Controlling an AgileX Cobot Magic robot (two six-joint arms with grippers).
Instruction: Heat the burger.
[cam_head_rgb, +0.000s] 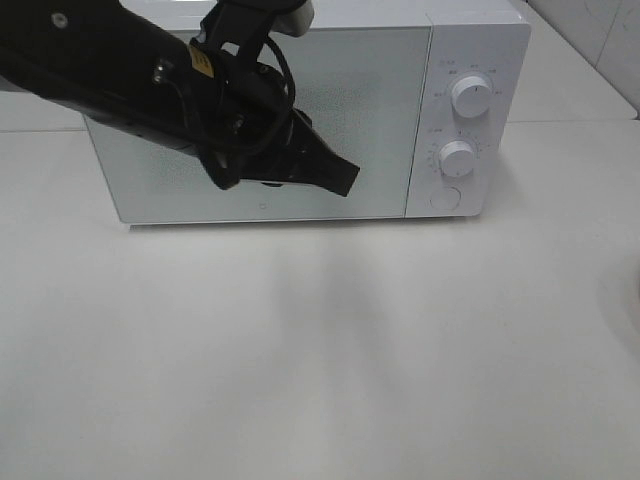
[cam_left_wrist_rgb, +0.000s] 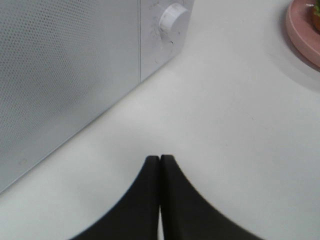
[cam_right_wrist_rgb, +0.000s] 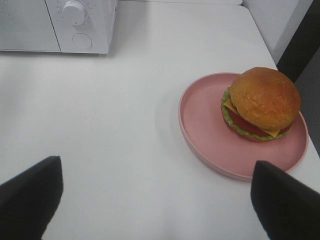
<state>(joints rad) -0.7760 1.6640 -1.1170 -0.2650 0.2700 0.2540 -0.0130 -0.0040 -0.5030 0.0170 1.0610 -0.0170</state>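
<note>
Glossy white microwave (cam_head_rgb: 470, 130), matt table (cam_head_rgb: 320, 350)

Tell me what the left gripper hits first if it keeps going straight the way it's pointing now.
Probably the bare table. The shut left gripper points past the microwave front's lower corner, below the lower knob, with the pink plate off to one side. Depth is unclear, so it might graze the microwave.

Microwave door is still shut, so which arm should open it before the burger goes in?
Left, probably. The left gripper hangs, jaws shut, right in front of the microwave door. The right gripper is open over the table near the pink plate with the burger, better placed to pick that up.
</note>
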